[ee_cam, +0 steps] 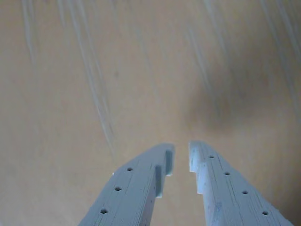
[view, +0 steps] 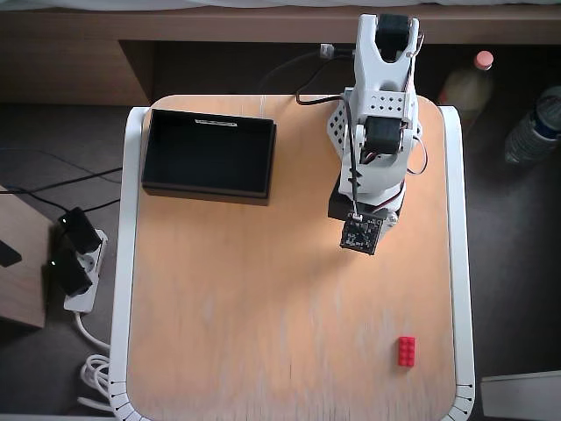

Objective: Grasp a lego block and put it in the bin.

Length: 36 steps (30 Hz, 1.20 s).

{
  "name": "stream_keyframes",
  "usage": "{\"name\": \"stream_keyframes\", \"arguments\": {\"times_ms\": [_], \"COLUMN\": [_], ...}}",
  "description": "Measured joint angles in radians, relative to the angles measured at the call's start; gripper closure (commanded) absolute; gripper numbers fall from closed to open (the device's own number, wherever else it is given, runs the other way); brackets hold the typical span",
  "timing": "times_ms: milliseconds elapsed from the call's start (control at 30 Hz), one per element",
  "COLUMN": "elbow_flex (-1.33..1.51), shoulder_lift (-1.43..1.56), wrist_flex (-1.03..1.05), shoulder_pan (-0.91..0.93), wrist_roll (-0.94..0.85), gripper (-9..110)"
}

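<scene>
Overhead view: the table (view: pixel 263 333), a light wooden top with a white rim, carries all task items. The lego block (view: pixel 407 351), small and red with its studs up, lies flat near the table's front-right corner, long side running roughly front to back, just inside the right edge. The bin (view: pixel 209 154), a shallow black rectangular box, sits at the rear-left corner, long side parallel to the rear edge; its inside shows only dark floor. Block and bin are well apart, on a diagonal across the table. The white arm (view: pixel 379 114) is mounted at the rear edge, right of centre, and folds forward over the wood; the wrist camera module (view: pixel 361 234) sits at its front end and hides the fingers from above. The arm is between bin and block but touches neither. Wrist view: the gripper (ee_cam: pixel 181 155) enters from the bottom edge, two pale blue-grey fingers (ee_cam: pixel 134 188) with a narrow gap between the tips; jaws nearly closed, nothing held. Beneath them only blurred bare wood, with a soft dark shadow (ee_cam: pixel 211 110) up and right of the tips. Block and bin do not show in this view.
</scene>
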Motion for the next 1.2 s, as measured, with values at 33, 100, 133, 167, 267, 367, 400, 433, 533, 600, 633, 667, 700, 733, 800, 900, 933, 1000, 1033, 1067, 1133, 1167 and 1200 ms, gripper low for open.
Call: {"name": "stream_keyframes", "arguments": {"times_ms": [33,100,133,167,267,367,400,433,533,600,633,667,700,733,800,900,933,1000,1033,1067,1133,1167,1200], "elbow_flex": [0.000,0.000,0.000,0.000,0.000,0.000,0.000,0.000,0.000,0.000,0.000,0.000,0.000,0.000,0.000,0.000,0.000,0.000,0.000,0.000,0.000,0.000,0.000], "shoulder_lift": [0.000,0.000,0.000,0.000,0.000,0.000,0.000,0.000,0.000,0.000,0.000,0.000,0.000,0.000,0.000,0.000,0.000,0.000,0.000,0.000,0.000,0.000,0.000], "wrist_flex": [0.000,0.000,0.000,0.000,0.000,0.000,0.000,0.000,0.000,0.000,0.000,0.000,0.000,0.000,0.000,0.000,0.000,0.000,-0.002,-0.012,-0.034,-0.048,-0.060], "shoulder_pan": [0.000,0.000,0.000,0.000,0.000,0.000,0.000,0.000,0.000,0.000,0.000,0.000,0.000,0.000,0.000,0.000,0.000,0.000,0.000,0.000,0.000,0.000,0.000], "wrist_roll": [0.000,0.000,0.000,0.000,0.000,0.000,0.000,0.000,0.000,0.000,0.003,0.017,0.037,0.058,0.094,0.140,0.155,0.181,0.190,0.198,0.212,0.218,0.227], "gripper": [101,101,101,101,101,101,101,101,101,101,101,101,101,101,101,101,101,101,101,101,101,101,101]}}
